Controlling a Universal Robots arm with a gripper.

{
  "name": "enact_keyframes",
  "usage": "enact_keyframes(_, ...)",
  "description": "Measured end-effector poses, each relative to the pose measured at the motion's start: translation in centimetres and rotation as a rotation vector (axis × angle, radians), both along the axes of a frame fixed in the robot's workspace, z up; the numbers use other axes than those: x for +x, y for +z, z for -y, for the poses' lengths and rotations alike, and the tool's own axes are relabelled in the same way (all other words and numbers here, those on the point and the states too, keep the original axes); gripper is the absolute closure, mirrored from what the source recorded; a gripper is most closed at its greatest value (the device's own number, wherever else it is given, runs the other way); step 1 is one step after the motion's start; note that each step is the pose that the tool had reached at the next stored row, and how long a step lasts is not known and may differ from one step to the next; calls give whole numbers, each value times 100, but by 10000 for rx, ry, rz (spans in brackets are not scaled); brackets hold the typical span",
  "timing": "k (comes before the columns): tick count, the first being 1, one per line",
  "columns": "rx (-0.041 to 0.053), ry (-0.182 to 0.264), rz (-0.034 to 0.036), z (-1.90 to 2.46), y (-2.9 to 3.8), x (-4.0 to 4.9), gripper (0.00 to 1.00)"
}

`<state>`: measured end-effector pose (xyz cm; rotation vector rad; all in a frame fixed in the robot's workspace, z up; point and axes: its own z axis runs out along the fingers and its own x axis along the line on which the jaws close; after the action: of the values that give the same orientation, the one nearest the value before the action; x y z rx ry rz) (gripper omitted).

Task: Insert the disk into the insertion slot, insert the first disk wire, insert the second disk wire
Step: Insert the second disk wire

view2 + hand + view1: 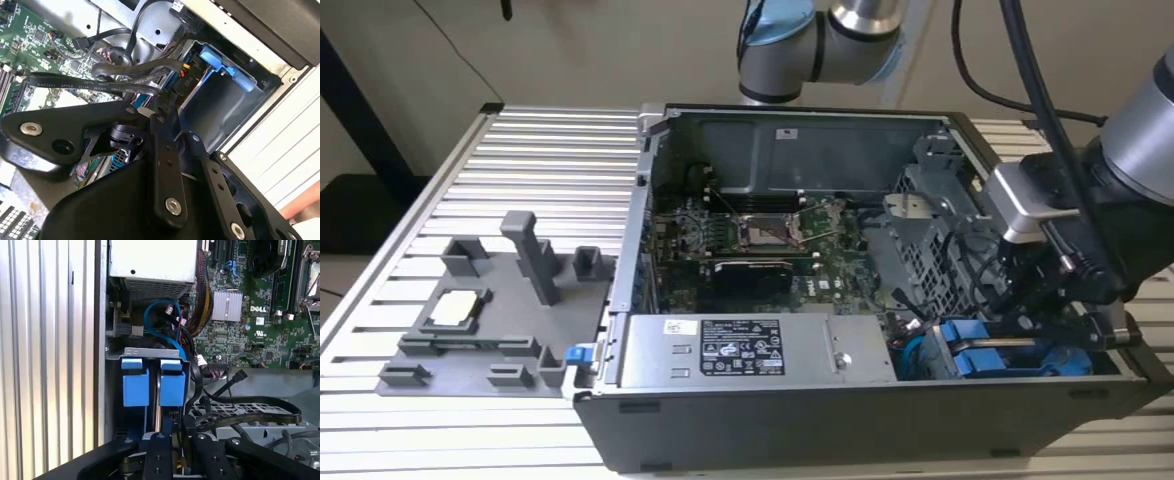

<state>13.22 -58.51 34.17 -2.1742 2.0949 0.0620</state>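
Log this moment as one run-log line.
disk: seated in insertion slot | claw: at bay, beside black cable | power supply: untouched

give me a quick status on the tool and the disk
Tool down in the case by the drive bay, fingers on a black cable. Disk carrier's blue tabs seated in the bay. Loose black cables crowd the approach.

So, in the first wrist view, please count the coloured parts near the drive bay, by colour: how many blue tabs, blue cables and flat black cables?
Blue tabs: 2
Blue cables: 1
Flat black cables: 1
Total: 4
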Motion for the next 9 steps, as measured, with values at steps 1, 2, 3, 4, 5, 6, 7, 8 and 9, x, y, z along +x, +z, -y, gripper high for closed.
enact_keyframes(1, 6, 1, -10, 0, 19, 0, 76)
enact_keyframes(2, 8, 0, -18, 0, 43, 0, 76)
enact_keyframes(3, 9, -1, -23, 0, 76, 0, 76)
enact_keyframes(4, 11, -1, -27, 0, 114, 0, 76)
enact_keyframes(5, 11, -1, -28, 0, 160, 0, 76)
enact_keyframes(6, 11, -1, -30, 0, 207, 0, 76)
enact_keyframes(7, 11, -2, -31, 0, 247, 0, 76)
enact_keyframes(8, 11, -2, -31, 0, 263, 0, 76)
enact_keyframes(9, 23, -2, -31, 0, 262, 0, 76)
